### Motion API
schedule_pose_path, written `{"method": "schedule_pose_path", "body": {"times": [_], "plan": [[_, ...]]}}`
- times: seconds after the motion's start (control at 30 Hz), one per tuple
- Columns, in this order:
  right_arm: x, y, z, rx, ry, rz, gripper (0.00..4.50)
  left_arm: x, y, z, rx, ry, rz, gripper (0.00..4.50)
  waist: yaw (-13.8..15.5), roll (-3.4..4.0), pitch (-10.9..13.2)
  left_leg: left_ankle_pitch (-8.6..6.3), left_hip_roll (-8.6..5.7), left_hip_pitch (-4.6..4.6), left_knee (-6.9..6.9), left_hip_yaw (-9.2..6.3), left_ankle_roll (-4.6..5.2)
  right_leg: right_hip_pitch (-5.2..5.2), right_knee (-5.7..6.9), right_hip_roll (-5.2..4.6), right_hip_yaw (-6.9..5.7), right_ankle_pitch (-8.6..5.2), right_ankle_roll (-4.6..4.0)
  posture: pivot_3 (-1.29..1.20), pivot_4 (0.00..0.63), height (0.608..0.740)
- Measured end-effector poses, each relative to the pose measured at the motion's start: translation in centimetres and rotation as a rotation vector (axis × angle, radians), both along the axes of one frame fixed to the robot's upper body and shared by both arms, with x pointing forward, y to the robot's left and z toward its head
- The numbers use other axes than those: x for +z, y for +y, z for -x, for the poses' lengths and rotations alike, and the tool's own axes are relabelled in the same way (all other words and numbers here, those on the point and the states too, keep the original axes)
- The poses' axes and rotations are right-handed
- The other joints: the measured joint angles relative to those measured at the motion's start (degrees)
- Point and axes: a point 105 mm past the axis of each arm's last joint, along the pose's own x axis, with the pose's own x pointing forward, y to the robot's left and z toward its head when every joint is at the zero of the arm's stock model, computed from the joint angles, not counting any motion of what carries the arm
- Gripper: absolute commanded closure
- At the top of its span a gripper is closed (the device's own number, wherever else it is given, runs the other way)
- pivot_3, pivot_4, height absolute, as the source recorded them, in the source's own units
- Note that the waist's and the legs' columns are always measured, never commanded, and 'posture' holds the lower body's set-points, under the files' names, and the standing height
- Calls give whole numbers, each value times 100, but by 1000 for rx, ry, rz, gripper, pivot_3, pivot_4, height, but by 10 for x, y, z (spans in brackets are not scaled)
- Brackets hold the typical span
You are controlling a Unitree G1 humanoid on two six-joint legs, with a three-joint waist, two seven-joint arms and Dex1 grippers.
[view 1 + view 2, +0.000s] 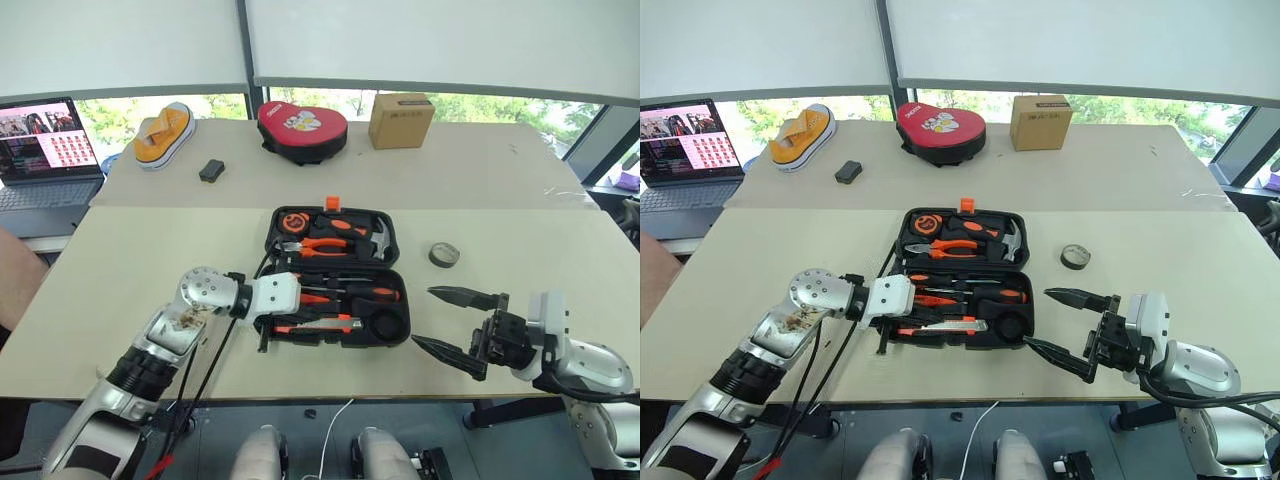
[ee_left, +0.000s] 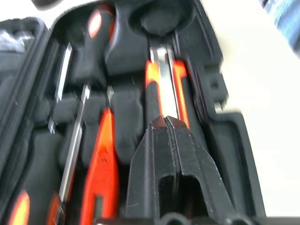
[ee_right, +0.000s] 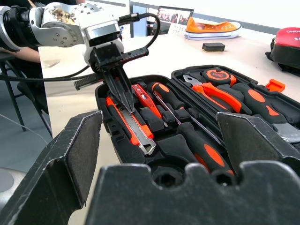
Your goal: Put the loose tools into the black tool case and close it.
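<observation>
Utility knife (image 1: 318, 325) lies lengthwise along case's (image 1: 392, 240) near edge.

The black tool case (image 1: 335, 275) lies open and flat on the tabletop, its lid half on the far side with an orange latch (image 1: 332, 203) at the far edge. In the lid half sit a tape measure, orange-handled pliers and a hammer. The near half holds two orange-and-black-handled screwdrivers (image 1: 352, 292), a slim orange tester screwdriver (image 3: 143, 99) and an orange-black utility knife (image 3: 133, 129) lying in the slot along the near edge, its metal strip facing up. A round recess at the near right corner is unfilled. The small dark tape roll (image 1: 444, 254) lies flat on the tabletop, right of the case and apart from it.
</observation>
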Motion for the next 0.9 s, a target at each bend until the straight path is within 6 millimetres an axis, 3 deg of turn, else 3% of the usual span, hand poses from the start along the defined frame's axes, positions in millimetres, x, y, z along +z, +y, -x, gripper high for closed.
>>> {"method": "schedule_pose_path", "body": {"times": [0.27, 0.37, 0.5, 0.67, 0.7, 0.8, 0.9], "plan": [[-1, 0, 0, -2, 4, -10, 0, -2, 2, 0, 19, 24, -9, 4479, 21, 35, -35, 0, -1, 7, 0, 3, 0, 4, -1, -1, 5, -2, -2, 0, 150, 740], [-2, -1, 0, -9, 6, -11, 0, -3, 2, 2, 42, 54, 63, 4479, 25, 38, -36, 0, -1, 2, -1, 4, 0, 1, -1, -2, 7, -2, -2, 0, 150, 740], [-7, -22, 3, -109, 28, -6, 0, 11, 5, 6, 102, 133, 309, 3410, 65, 27, -26, 0, 1, -35, 0, 0, 0, -30, -3, -6, 2, -2, 0, 0, 150, 740], [-22, -75, 8, -367, 50, 10, 0, 64, 38, 7, 158, 59, 566, 1466, 87, 17, -20, -1, -1, -34, -3, 0, 1, -24, -13, -9, -2, -2, 1, 0, 150, 740], [-27, -84, 9, -418, 51, 13, 0, 64, 47, 7, 186, 65, 568, 1248, 74, 19, -21, -2, -3, -25, -7, 3, 1, -18, -15, -9, 0, -3, 1, 0, 150, 740], [-61, -127, 18, -643, 146, 92, 0, 46, 92, 11, 351, 141, 588, 32, 35, 26, -16, -2, -2, -19, -21, 7, 0, -25, -13, -10, 3, -7, -4, 0, 150, 740], [-60, -131, 7, -661, 173, 123, 0, 49, 100, 12, 374, 191, 645, 32, 10, 26, -10, 5, 0, -23, -21, 7, -9, -33, -12, -15, 11, -6, -4, 0, 150, 740]]}}
